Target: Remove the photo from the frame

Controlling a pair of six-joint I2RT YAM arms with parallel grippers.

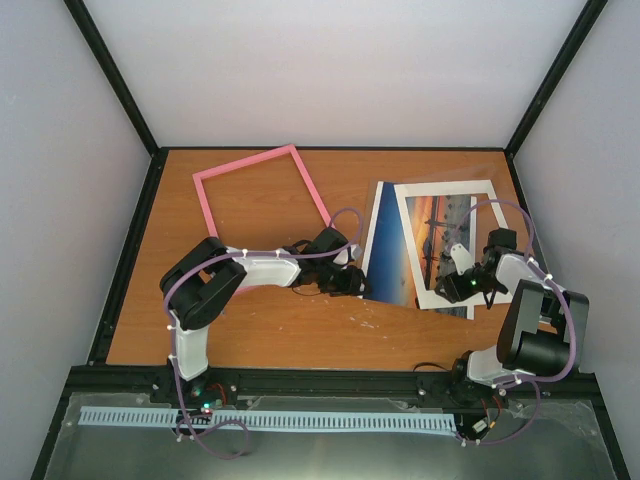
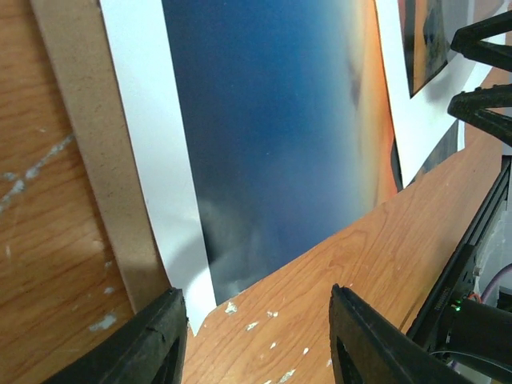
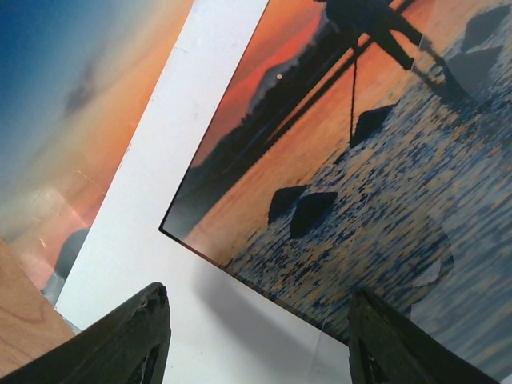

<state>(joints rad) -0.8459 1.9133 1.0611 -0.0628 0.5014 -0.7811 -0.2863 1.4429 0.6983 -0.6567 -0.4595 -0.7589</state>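
The photo (image 1: 445, 235), a sunset over water with dark silhouettes and a white margin, lies flat on the desk (image 1: 260, 330), fully out of the frame. The right wrist view shows it close up (image 3: 360, 160), the corner of a loose white mat nearest. Faint reflections there hint at a clear pane on top; cannot tell.

The photo's left side, blue fading to orange, shows just left of the mat, partly tucked under its left edge. In the left wrist view the photo (image 2: 272, 136) has its own white border and rests on a brown backing board (image 2: 88, 144) that pokes out on the side away from the mat.

The frame (image 1: 245, 163), pink, lies well apart to the far left of the photo. It is empty, with bare desk showing through.

The right end effector (image 1: 447, 290) hovers over the mat's near-left corner; fingers spread apart (image 3: 268, 336), gripping nothing. The left end effector (image 1: 355, 284) is at the photo's near-left corner; fingers also apart (image 2: 256, 344), holding nothing.

Progress, judged: removal looks done, since photo and frame are separate. What is left is at most pulling the arms clear, maybe sliding the photo free of the overlap.

Count: one frame, one photo, one loose white mat, one backing board, two arms.
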